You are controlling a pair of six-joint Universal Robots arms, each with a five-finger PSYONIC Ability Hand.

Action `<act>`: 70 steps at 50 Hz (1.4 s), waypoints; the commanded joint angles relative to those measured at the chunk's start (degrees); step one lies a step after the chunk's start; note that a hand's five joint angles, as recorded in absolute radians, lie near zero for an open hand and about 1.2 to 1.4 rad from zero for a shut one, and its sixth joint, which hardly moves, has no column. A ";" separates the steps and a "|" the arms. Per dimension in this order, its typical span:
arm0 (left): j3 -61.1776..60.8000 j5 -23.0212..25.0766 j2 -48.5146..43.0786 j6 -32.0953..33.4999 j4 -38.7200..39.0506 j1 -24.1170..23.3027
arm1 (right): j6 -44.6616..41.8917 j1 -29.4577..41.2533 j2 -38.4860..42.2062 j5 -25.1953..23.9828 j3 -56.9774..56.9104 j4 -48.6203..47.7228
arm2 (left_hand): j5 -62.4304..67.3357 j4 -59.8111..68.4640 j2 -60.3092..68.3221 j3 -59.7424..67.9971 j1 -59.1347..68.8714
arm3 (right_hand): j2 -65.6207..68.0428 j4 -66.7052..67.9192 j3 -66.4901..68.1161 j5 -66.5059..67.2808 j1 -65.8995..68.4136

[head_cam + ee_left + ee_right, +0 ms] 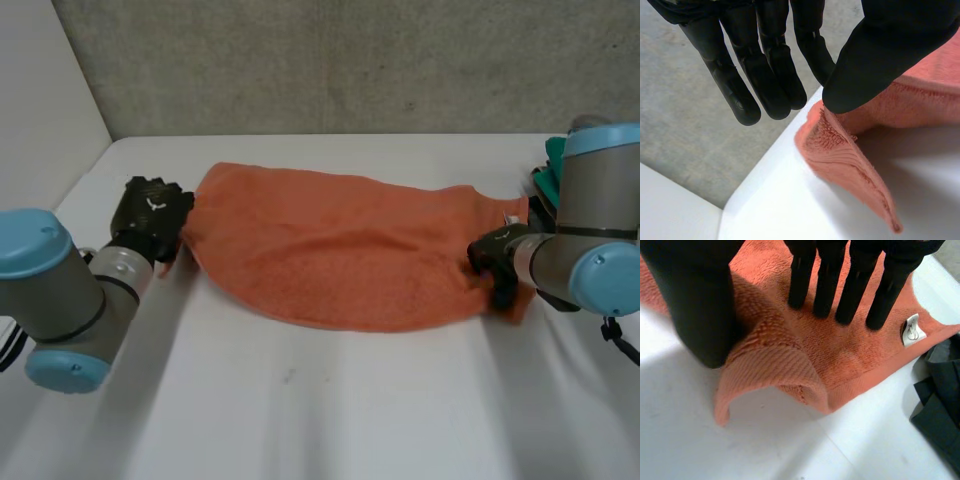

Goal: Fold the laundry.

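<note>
Towel (340, 250) first: it's orange and lies opened out flat across the middle of the white table (300, 400), long way from side to side, a bit rumpled. As far as I can judge, no fold has been made, so basically the whole job is ahead.

The left hand (150, 215) is at the towel's left end. In its wrist view the other fingers (775, 75) are straight and hang clear of the cloth, and the thumb (880, 60) and forefinger pinch the raised edge, so the towel is gripped there.

The right hand (495, 262) is on the right end. Its straight fingers (855, 295) rest tips-down on the cloth near the little white label (912, 331). The thumb (700, 315) leans against a humped-up bit of the hem, with a wide gap between thumb and fingers, so I'd call that one spread open. My guess is the right hand is setting up to pinch its end.

A pile of teal and dark clothes (545, 180) sits just beside the right end, so I'd guess there's more laundry waiting.

The table is smooth, plain white and matte. Behind it there's a grey concrete wall (350, 60), with a white panel (40, 90) on the left side.
</note>
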 commanded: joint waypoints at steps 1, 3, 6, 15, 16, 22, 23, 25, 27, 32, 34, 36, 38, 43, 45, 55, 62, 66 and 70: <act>0.70 -0.22 0.08 -0.49 0.02 -0.56 | 6.49 -1.00 -10.43 -0.60 11.35 -11.84 | 12.02 11.05 11.37 11.56 15.56 | -8.99 -10.37 -9.65 -9.28 -9.20; 0.61 -0.31 0.69 -0.50 -0.16 -0.56 | 6.58 -1.97 -14.14 -1.04 15.32 -14.67 | 12.02 11.05 11.37 11.56 15.56 | -8.99 -10.37 -9.65 -9.28 -9.20; 0.18 -0.31 2.01 -0.76 -0.25 -0.65 | 6.76 -3.03 -19.95 -2.71 22.88 -18.98 | 12.02 11.05 11.37 11.56 15.56 | -7.48 -8.86 -8.14 -7.77 -7.70; -2.28 -0.22 4.91 -2.16 -0.42 -0.83 | 4.39 -8.04 -30.41 -9.83 39.94 -20.66 | 12.02 11.05 11.37 11.56 15.56 | 14.37 12.99 13.71 14.08 14.16; -2.46 -0.22 5.09 -2.43 -0.42 -0.83 | 3.60 -8.65 -31.03 -10.27 41.17 -20.57 | 12.02 11.05 11.37 11.56 15.56 | 16.39 15.01 15.73 16.10 16.18; -2.99 -0.13 5.27 -4.54 -0.42 -1.62 | -0.53 -10.33 -32.09 -12.29 47.86 -20.57 | 12.02 11.05 11.37 11.56 15.56 | 28.69 27.31 28.03 28.40 28.47; -3.08 -0.13 5.27 -4.63 -0.42 -1.71 | -0.62 -10.33 -32.00 -12.29 48.30 -20.66 | 12.02 11.05 11.37 11.56 15.56 | 28.69 27.31 28.03 28.40 28.48; -3.17 -0.05 5.27 -4.63 -0.42 -1.71 | -0.71 -10.33 -31.82 -12.29 49.26 -21.79 | 12.02 11.05 11.37 11.56 15.56 | 27.86 26.47 27.19 27.57 27.64; -3.25 0.04 5.18 -4.63 -0.33 -1.71 | -0.54 -10.33 -31.74 -12.64 49.36 -23.20 | 12.02 11.05 11.37 11.56 15.56 | 26.18 24.79 25.51 25.89 25.96; -3.08 0.04 5.00 -4.63 -0.25 -1.71 | -0.97 -10.06 -27.89 -13.96 49.19 -29.34 | 12.02 11.05 11.37 11.56 15.56 | 16.45 15.07 15.79 16.16 16.23; -3.08 0.04 4.92 -4.63 -0.25 -1.71 | -1.06 -9.98 -26.38 -13.96 48.83 -30.67 | 12.02 11.05 11.37 11.56 15.56 | 8.05 6.66 7.38 7.76 7.83; -3.17 0.04 4.92 -4.63 -0.25 -1.71 | -1.15 -9.89 -24.71 -14.14 48.22 -32.60 | 12.02 11.05 11.37 11.56 15.56 | 4.98 3.60 4.32 4.69 4.77; -3.25 0.04 4.83 -4.63 -0.33 -1.71 | -1.32 -9.80 -24.00 -14.14 47.95 -33.83 | 12.02 11.05 11.37 11.56 15.56 | 4.47 3.09 3.81 4.18 4.26; -3.25 -0.04 4.83 -4.71 -0.25 -1.53 | -3.61 -9.80 -23.12 -14.23 47.78 -36.47 | 12.02 11.05 11.37 11.56 15.56 | 3.46 2.08 2.80 3.17 3.25; -3.17 0.04 4.83 -4.63 -0.25 -1.53 | -5.10 -9.71 -22.51 -14.58 47.60 -37.44 | 12.02 11.05 11.37 11.56 15.56 | 3.13 1.74 2.46 2.84 2.91; -3.08 0.04 4.74 -4.63 -0.25 -1.53 | -7.65 -9.80 -18.64 -16.86 43.65 -38.23 | 12.02 11.05 11.37 11.56 15.56 | 5.31 3.92 4.64 5.01 5.09; -3.17 0.04 4.56 -4.63 -0.25 -1.53 | -6.87 -9.63 -16.27 -16.95 40.75 -38.59 | 12.02 11.05 11.37 11.56 15.56 | 34.52 33.14 33.86 34.23 34.31; -3.17 -0.13 4.56 -4.63 -0.33 -1.27 | -6.69 -9.10 -15.56 -16.60 39.87 -39.38 | 12.02 11.05 11.37 11.56 15.56 | 47.64 46.26 46.98 47.35 47.42; -3.34 -0.13 5.53 -4.28 -0.95 -0.83 | -5.29 -8.66 -16.18 -15.90 39.86 -38.85 | 12.02 11.05 11.37 11.56 15.56 | 47.64 46.26 46.98 47.35 47.42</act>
